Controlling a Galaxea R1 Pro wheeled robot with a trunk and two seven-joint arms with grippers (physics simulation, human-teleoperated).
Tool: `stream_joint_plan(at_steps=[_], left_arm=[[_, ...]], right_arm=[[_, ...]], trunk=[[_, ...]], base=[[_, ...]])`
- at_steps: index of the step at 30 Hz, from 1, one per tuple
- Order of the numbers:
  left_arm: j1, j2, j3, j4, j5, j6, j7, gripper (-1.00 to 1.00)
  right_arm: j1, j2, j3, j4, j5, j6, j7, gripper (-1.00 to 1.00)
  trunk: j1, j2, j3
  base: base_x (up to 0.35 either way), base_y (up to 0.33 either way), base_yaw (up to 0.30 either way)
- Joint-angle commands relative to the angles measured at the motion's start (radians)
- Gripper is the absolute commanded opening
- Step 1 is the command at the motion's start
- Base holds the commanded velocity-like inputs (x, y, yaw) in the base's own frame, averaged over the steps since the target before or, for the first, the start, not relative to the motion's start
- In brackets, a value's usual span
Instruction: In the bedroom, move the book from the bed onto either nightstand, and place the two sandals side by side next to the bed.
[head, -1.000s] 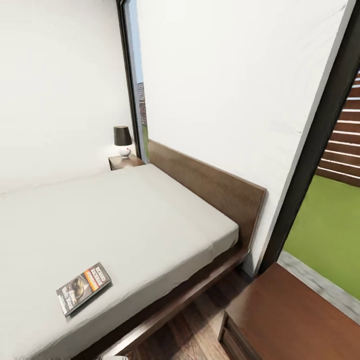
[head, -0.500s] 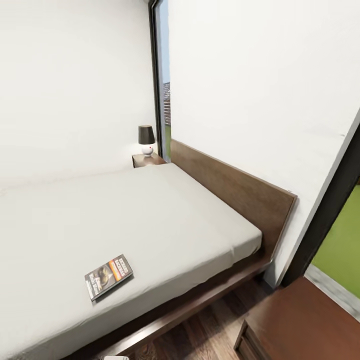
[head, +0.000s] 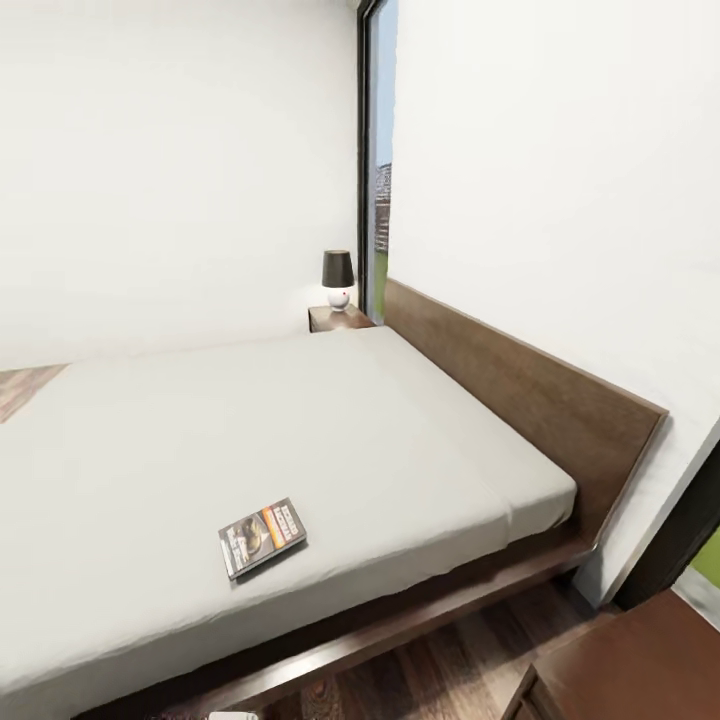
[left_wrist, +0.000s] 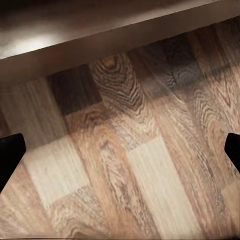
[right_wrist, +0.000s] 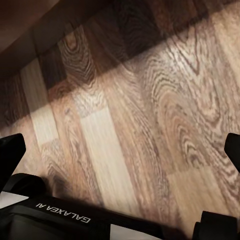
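Black fingertips over plank floor; book on bed, not yet reached.

Left gripper (left_wrist: 120, 152) and right gripper (right_wrist: 120, 150): tips spread to the picture edges, both agape, holding nothing, hanging low above the wood floor (left_wrist: 135, 170) beside the dark bed (head: 420, 610) frame. Book (head: 262, 537): flat on the mattress near the robot-side edge, above and ahead of both grippers, long axis slanting up toward the headboard side; it lies left of the head view's centre, so the left arm is judged nearer. Far nightstand (head: 340, 318) with lamp (head: 338, 278) beyond the bed; near nightstand corner (head: 620, 670) at lower right. Against the earlier frames the whole view has swung, so the camera turned; book unmoved on the mattress.
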Motion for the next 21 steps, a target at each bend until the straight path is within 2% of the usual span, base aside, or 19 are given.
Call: stream_joint_plan(at_steps=[1, 21], left_arm=[[-0.001, 0.0, 0.001, 0.001, 0.007, -0.001, -0.005, 1.0], [-0.001, 0.0, 0.0, 0.002, 0.007, -0.001, -0.005, 1.0]], right_arm=[[0.0, 0.0, -0.008, 0.0, 0.0, 0.003, 0.005, 1.0], [0.0, 0.0, -0.008, 0.0, 0.0, 0.003, 0.005, 1.0]], trunk=[[0.0, 0.0, -0.001], [0.0, 0.0, -0.001]], base=[[0.0, 0.0, 0.286], [0.014, 0.0, 0.286]])
